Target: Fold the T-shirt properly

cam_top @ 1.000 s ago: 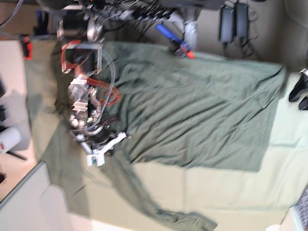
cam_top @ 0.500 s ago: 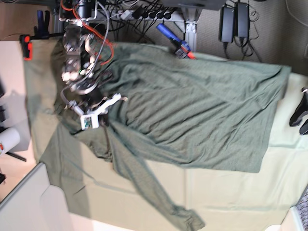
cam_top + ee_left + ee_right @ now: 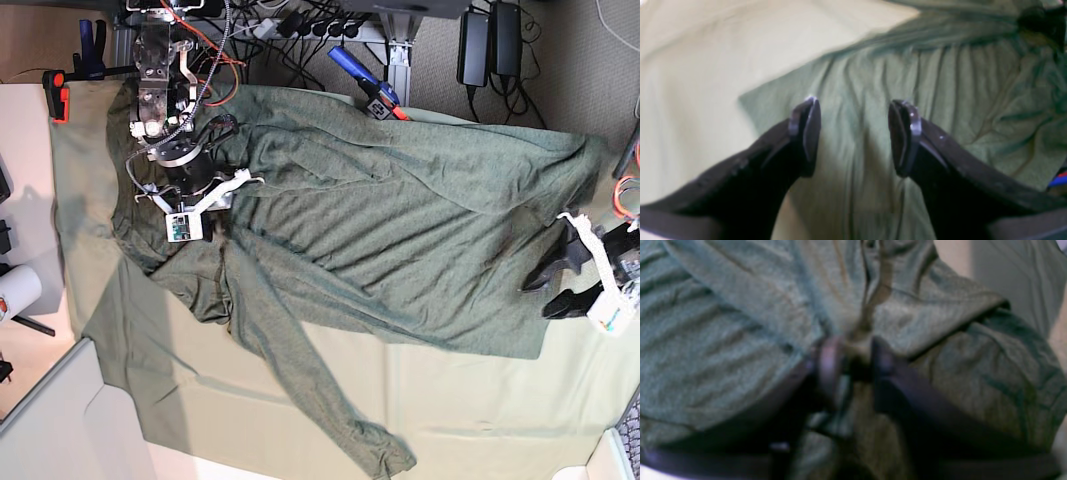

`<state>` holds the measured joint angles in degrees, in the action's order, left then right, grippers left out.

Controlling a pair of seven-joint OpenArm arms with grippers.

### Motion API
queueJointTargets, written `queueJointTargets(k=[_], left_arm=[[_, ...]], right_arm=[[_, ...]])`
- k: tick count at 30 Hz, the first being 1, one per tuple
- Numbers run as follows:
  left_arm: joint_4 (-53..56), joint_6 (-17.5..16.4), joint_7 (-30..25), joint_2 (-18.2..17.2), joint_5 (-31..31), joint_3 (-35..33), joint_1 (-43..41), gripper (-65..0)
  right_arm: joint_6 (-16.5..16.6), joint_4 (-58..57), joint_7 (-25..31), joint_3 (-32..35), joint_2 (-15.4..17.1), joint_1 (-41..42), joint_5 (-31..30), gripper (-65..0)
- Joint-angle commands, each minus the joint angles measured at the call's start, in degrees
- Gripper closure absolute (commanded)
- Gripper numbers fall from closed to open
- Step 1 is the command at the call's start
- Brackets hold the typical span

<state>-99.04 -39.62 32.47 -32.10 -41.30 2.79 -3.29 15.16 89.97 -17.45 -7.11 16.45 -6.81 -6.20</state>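
The dark olive T-shirt [image 3: 400,230] lies spread and wrinkled over the pale green table cloth [image 3: 450,390], with one long sleeve trailing toward the near edge [image 3: 350,430]. My right gripper [image 3: 212,222] is at the shirt's left end. In the right wrist view it [image 3: 853,356] is partly open over a bunched fold of the shirt [image 3: 723,323]. My left gripper [image 3: 545,290] is open at the shirt's right hem corner. In the left wrist view its jaws [image 3: 853,133] stand wide apart just above the shirt [image 3: 940,83], beside the bare cloth [image 3: 690,66].
Beyond the table's far edge lie cables, power bricks [image 3: 480,45] and a blue-handled tool [image 3: 365,85]. A red clamp [image 3: 58,98] grips the far left corner. A white cylinder [image 3: 15,290] stands off the table's left side.
My right gripper has moved toward the table's far edge, dragging the shirt's left part and sleeve with it. My left gripper has come in from the right to the hem corner.
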Motion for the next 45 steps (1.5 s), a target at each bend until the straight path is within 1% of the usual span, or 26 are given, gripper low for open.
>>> queueJointTargets(k=[1,2,3,5,7,10,14,18,21,23,25,27,30,34,36,39,43,45], left_arm=[[0.0,-0.4,-2.1,0.0,0.2,-1.2,2.8,-35.9],[1.2,-0.4,-2.9,0.8,1.5,-3.1,4.7,-35.9],[3.0,-0.4,-3.6,1.7,2.9,-5.0,6.8,-35.9],[7.9,-0.4,-5.3,4.0,4.8,-8.4,11.1,-35.9],[14.3,-0.4,-6.8,7.4,5.4,-11.0,15.8,-35.9],[24.8,-0.4,-8.1,13.6,5.5,-13.3,23.4,-35.9],[38.1,-0.4,-8.3,22.0,5.3,-13.8,32.0,-35.9],[47.6,-0.4,-8.7,28.3,5.6,-13.8,36.9,-35.9],[50.1,-0.4,-8.7,31.2,6.1,-13.8,37.7,-35.9],[50.1,-0.4,-8.2,31.7,6.3,-13.8,37.4,-35.9],[50.1,-0.4,-7.4,31.4,6.3,-13.8,37.1,-35.9],[50.1,-0.4,-6.6,30.6,6.2,-13.8,36.7,-35.9],[50.1,-0.4,-6.1,28.6,5.9,-13.8,35.7,-35.9],[50.0,-0.4,-5.2,25.2,4.3,-13.8,34.2,-35.9],[49.8,-0.4,-4.9,23.5,3.4,-13.8,33.3,-35.9],[49.5,-0.4,-3.2,20.9,0.9,-13.8,32.3,-35.9],[49.0,-0.4,-1.1,17.8,-2.9,-13.7,32.1,-35.9],[48.1,-0.4,-0.4,16.5,-4.2,-13.7,32.1,-35.9]], right_arm=[[-0.2,1.0,0.8,-0.5,0.5,0.6,-0.2,-29.3],[-0.2,1.0,0.4,-0.5,0.5,0.6,-0.2,-34.8],[-0.2,1.0,0.1,-0.6,0.5,0.6,-0.2,-37.4],[-0.2,1.0,-0.4,-1.0,0.5,0.6,-0.3,-37.5],[-0.2,1.0,-0.4,-1.8,0.5,0.6,-0.7,-37.5],[-0.2,1.0,-0.4,-3.8,0.4,0.6,-2.5,-37.5],[-0.2,1.0,-0.9,-8.1,-1.8,0.4,-2.8,-37.5],[-0.2,1.0,-2.2,-12.0,-4.3,0.3,-4.8,-37.5],[-0.2,1.0,-2.1,-13.5,-5.1,0.4,-6.9,-37.5],[-0.1,1.0,-1.9,-13.5,-5.1,1.1,-8.6,-37.5],[-0.1,1.0,-1.9,-13.5,-5.3,2.8,-9.8,-37.5],[0.1,1.0,-1.9,-13.4,-5.9,5.4,-10.8,-37.5],[0.2,0.7,-1.9,-11.2,-7.6,10.4,-10.0,-37.5],[-0.1,-3.7,-1.0,-3.9,-10.2,18.4,-3.6,-37.5],[-1.1,-8.7,1.2,0.2,-11.5,22.6,0.5,-37.5],[-3.5,-19.3,5.6,4.7,-12.9,28.8,8.3,-37.5],[-7.6,-34.1,8.8,6.8,-13.7,36.0,15.1,-37.5],[-8.3,-39.8,10.2,6.9,-13.6,38.6,18.2,-37.5]])
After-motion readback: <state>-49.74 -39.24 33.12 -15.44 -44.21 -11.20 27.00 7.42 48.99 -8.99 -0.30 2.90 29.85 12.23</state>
